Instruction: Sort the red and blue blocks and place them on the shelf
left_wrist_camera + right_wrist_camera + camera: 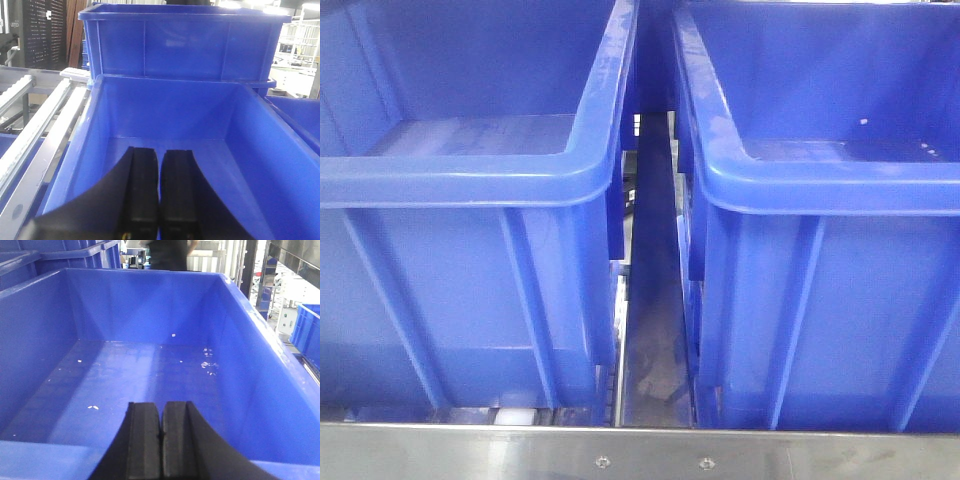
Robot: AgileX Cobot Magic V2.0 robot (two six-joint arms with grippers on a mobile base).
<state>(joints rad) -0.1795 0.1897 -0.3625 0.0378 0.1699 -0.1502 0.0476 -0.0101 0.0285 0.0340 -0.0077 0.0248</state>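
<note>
Front view: two large blue plastic bins sit side by side on the tiered steel shelf, left bin and right bin, with a narrow gap between them. A steel divider rail runs back through the gap. A white roller shows under the left bin's front edge, just above the shelf's front steel lip with its two screws.

Left wrist view: black left claw hangs over the open inside of a blue bin, fingers slightly apart, nothing between them. Another blue bin stands behind it, higher up. Aluminium roller tracks run along the left side.

Right wrist view: black right claw sits at the near rim of a blue bin, fingers together with only a thin seam, nothing gripped. Bin floor carries small white specks.

Red and blue blocks: not visible in any view, neither inside the bins nor in either claw, so their place cannot be told.
</note>
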